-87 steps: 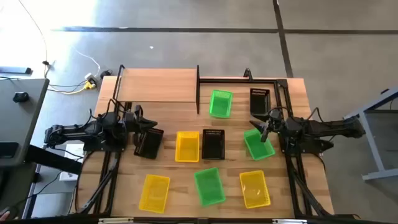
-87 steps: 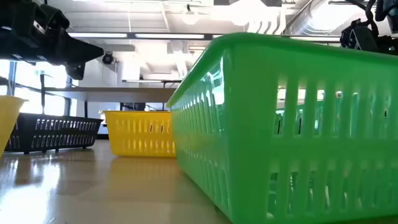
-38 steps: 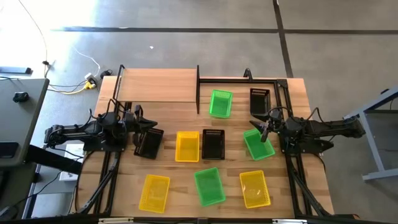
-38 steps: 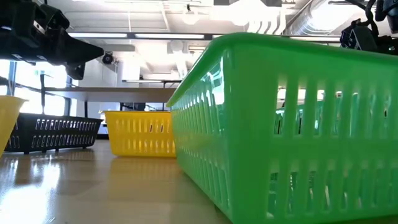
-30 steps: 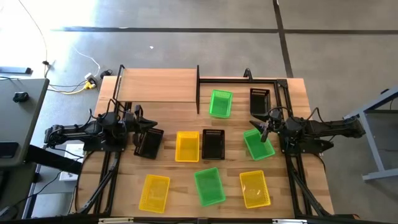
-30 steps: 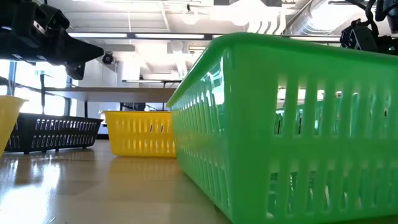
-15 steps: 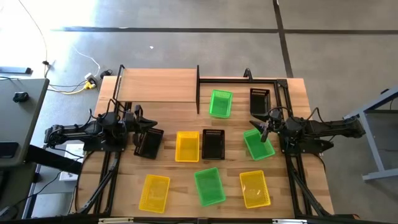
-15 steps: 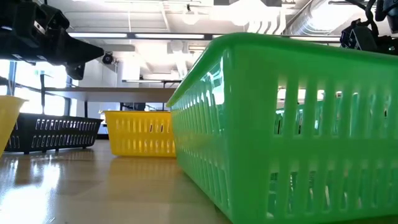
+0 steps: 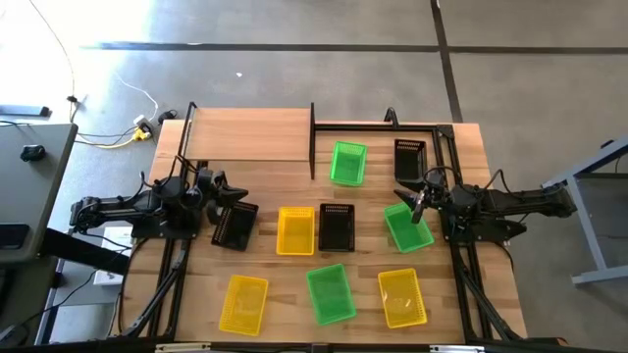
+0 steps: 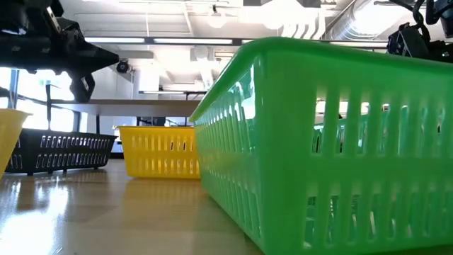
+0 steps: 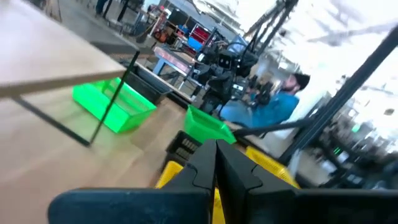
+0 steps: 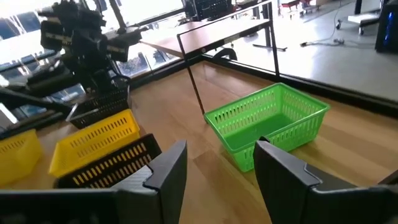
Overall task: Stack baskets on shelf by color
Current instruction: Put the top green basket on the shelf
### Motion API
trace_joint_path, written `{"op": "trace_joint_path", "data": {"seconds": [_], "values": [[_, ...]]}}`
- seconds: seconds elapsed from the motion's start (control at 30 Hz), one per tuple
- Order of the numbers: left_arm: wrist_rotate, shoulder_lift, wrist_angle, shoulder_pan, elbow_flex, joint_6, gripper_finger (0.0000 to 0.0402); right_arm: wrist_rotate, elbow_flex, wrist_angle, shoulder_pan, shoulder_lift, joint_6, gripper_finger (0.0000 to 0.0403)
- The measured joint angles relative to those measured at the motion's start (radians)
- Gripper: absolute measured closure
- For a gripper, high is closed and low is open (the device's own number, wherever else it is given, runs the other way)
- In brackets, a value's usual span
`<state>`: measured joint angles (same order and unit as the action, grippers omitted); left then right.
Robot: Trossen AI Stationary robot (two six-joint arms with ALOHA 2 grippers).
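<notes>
Nine baskets lie on the slatted table. Black ones. Yellow ones. Green ones. All rest on their bottoms. The shelf is the light board at the far edge, with nothing on it. My left gripper is shut and empty above the left black basket; its fingers meet in the left wrist view. My right gripper is open and empty above the right green basket; it also shows in the right wrist view.
A thin black frame runs on from the shelf toward the table's right. The near green basket fills most of the low view. A person in blue sits beyond the table. There is bare wood between shelf and baskets.
My left gripper has turned about its wrist above the left black basket, staying in about the same place. No basket has moved.
</notes>
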<state>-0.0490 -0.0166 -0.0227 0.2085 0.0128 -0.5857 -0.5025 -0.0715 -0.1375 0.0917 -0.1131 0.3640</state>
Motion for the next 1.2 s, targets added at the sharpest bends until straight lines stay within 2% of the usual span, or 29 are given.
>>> {"op": "trace_joint_path", "data": {"seconds": [0.17, 0.3, 0.57, 0.77, 0.93, 1.07, 1.2], "values": [[0.0, 0.0, 0.0, 0.0, 0.0, -0.096, 0.0401, -0.004, 0.0, 0.0, 0.0, 0.0, 0.116, 0.0234], [0.0, 0.0, 0.001, 0.0, 0.0, -0.094, 0.0401, -0.067, 0.002, 0.021, 0.0, 0.0, 0.234, 0.0234], [0.0, 0.0, 0.001, 0.0, 0.0, -0.066, 0.0401, -0.133, 0.002, 0.222, 0.0, 0.001, 0.264, 0.0234], [-0.06, 0.0, 0.0, 0.0, 0.0, -0.016, 0.0401, -0.212, 0.002, 0.432, 0.0, 0.001, 0.117, 0.0234], [-0.068, 0.0, -0.003, 0.0, 0.0, -0.036, 0.0401, -0.276, 0.0, 0.612, 0.0, 0.001, -0.005, 0.0234], [-0.068, 0.0, -0.004, 0.0, 0.0, -0.036, 0.0401, -0.274, -0.08, 0.599, 0.0, -0.013, -0.058, 0.0234], [-0.067, 0.0, -0.004, 0.0, 0.0, -0.037, 0.0401, -0.272, -0.226, 0.475, 0.0, -0.096, -0.145, 0.0234]]}}
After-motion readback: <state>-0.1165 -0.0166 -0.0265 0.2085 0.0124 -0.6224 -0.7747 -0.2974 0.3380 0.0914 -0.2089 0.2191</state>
